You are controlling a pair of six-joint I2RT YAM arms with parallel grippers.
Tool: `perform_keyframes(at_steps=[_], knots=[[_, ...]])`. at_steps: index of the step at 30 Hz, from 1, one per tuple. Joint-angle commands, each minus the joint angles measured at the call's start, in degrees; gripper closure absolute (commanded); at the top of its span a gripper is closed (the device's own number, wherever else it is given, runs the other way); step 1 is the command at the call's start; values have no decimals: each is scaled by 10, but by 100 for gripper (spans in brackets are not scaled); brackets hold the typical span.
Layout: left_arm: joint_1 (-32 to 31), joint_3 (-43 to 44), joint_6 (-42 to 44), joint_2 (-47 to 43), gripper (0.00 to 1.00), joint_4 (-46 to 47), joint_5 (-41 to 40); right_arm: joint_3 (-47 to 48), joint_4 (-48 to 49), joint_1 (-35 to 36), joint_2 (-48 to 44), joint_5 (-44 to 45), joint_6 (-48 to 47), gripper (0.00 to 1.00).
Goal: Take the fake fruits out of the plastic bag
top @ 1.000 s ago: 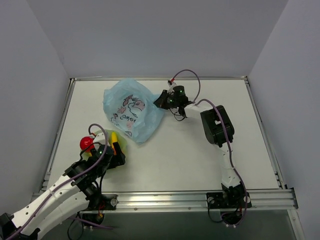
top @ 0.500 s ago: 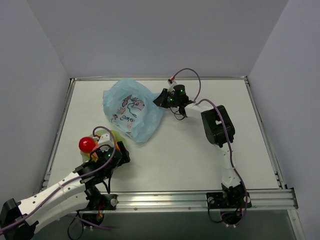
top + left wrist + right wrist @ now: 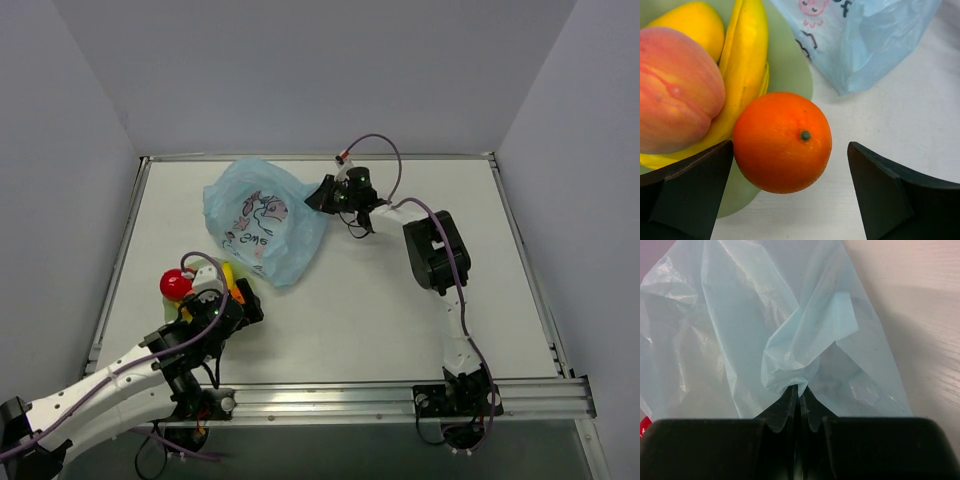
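Note:
My left gripper (image 3: 790, 167) stands open around the round orange (image 3: 782, 141), which lies at the rim of the pale green bowl (image 3: 790, 75). The orange is close to one finger and a small gap separates it from the other. In the bowl lie a yellow banana bunch (image 3: 742, 65), a pink-yellow peach (image 3: 675, 90) and another yellow fruit (image 3: 692, 25). In the top view a small red fruit (image 3: 176, 284) sits at the bowl's left, beside my left gripper (image 3: 238, 298). My right gripper (image 3: 800, 390) is shut on a gathered fold of the light-blue plastic bag (image 3: 765, 315), at the right end of the bag (image 3: 262, 220).
The bag's near corner (image 3: 865, 40) lies just beyond the bowl. Grey walls enclose the white table on three sides, and a metal rail (image 3: 400, 398) runs along the near edge. The right arm (image 3: 435, 250) stretches across the table's middle right.
My left gripper has opened and the orange now lies free between its fingers at the bowl's rim. The right gripper has kept its pinch on the bag, whose left side shifted slightly.

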Motion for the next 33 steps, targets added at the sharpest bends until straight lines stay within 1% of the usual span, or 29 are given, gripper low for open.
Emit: perform_keyframes(at_steps=[1,6,7,14,15,16,17,18,19,20,21,24,25,26,27,28,29,30,31,33], knots=[[-8,58,15,-7,6,-12,-12,64,-26,13,-12,2,-17,100],[-10,101,69,-9,6,14,16,173,-83,32,61,28,-25,100],[-10,110,76,-10,6,18,21,207,-83,35,71,34,-10,100],[-12,192,144,-13,6,22,44,303,-31,52,146,72,96,100],[-12,201,158,-13,6,19,44,316,-35,56,153,72,99,95],[-12,221,165,-12,6,15,44,329,-42,59,159,73,97,85],[-11,232,173,-12,6,12,45,347,-49,62,163,75,94,70],[-12,243,189,-10,6,2,40,350,-60,64,161,76,87,39],[-11,255,198,-9,6,-4,37,350,-64,62,155,80,83,25],[-11,277,208,-9,6,-10,31,345,-74,59,138,86,78,7],[-11,287,226,-9,6,-20,26,340,-77,55,127,85,74,1],[-11,321,258,-15,6,-36,8,318,-97,35,71,73,56,0],[-11,328,263,-16,6,-40,-1,306,-102,26,52,73,36,0],[-11,339,269,-18,6,-42,-5,292,-113,23,9,73,24,0],[-11,344,279,-19,6,-47,-6,277,-120,18,-14,73,10,0],[-11,350,284,-21,6,-49,-1,235,-126,14,-41,75,-16,0],[-11,355,288,-21,6,-51,1,206,-132,11,-98,77,-30,0],[-11,365,297,-24,6,-60,7,175,-134,11,-129,91,-44,0],[-11,367,299,-26,6,-64,9,103,-134,11,-194,99,-71,0],[-11,369,303,-39,6,-74,10,31,-133,14,-260,109,-97,0]])
